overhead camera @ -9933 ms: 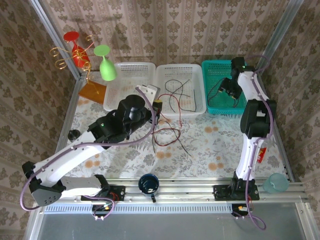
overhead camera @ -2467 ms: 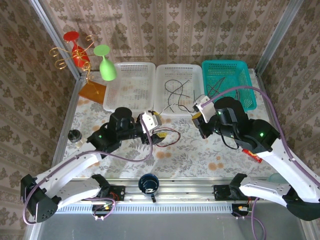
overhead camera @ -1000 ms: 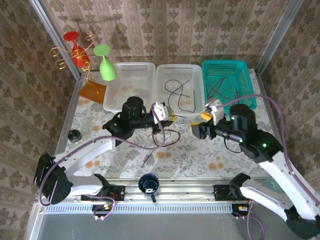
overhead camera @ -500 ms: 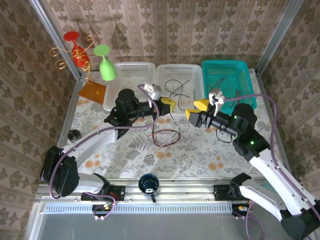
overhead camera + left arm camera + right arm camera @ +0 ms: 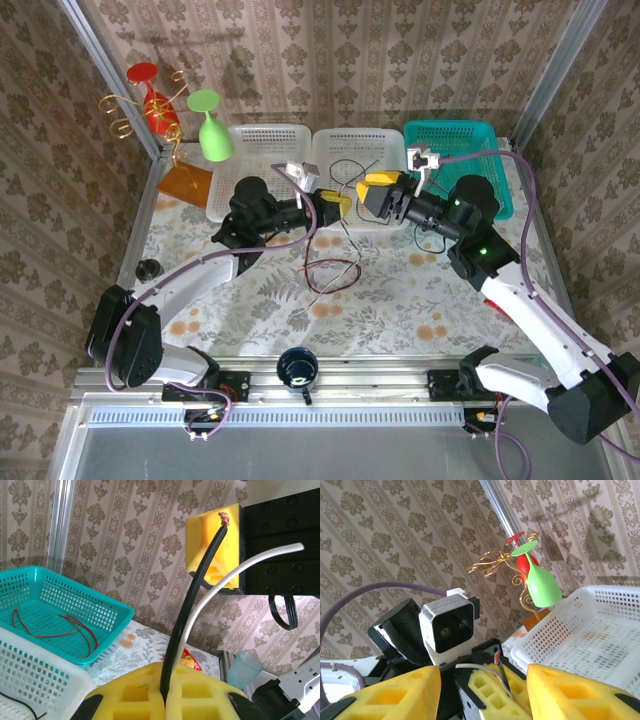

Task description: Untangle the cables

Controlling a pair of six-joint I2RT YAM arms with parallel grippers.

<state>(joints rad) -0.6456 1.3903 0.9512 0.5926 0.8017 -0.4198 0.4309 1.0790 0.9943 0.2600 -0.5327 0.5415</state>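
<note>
Found the left gripper [image 5: 335, 203] in the air above the near rim of the middle white basket [image 5: 360, 134], pads pressed together and clamped on a black cable [image 5: 192, 605]. Traced that cable upward from the pinch to a bare copper tip, level with one yellow pad of the right gripper [image 5: 381, 192]; could not tell contact between tip and pad. Noted a thin white cable [image 5: 235, 572] rising from the same pinch beside the black one and curving off to the side.

Found the right gripper above the near right part of the middle white basket, just beside the left gripper and facing it, jaws standing apart and closed on neither cable.

Located a loose tangle of red and black cables [image 5: 335, 275] on the table [image 5: 420, 300] just in front of the middle white basket, with one thin strand running up toward the left gripper. Located more black cables [image 5: 350, 180] lying inside the middle white basket. Located red cables [image 5: 75, 625] on the floor of the teal basket [image 5: 107, 612], directly right of the middle white basket.
</note>
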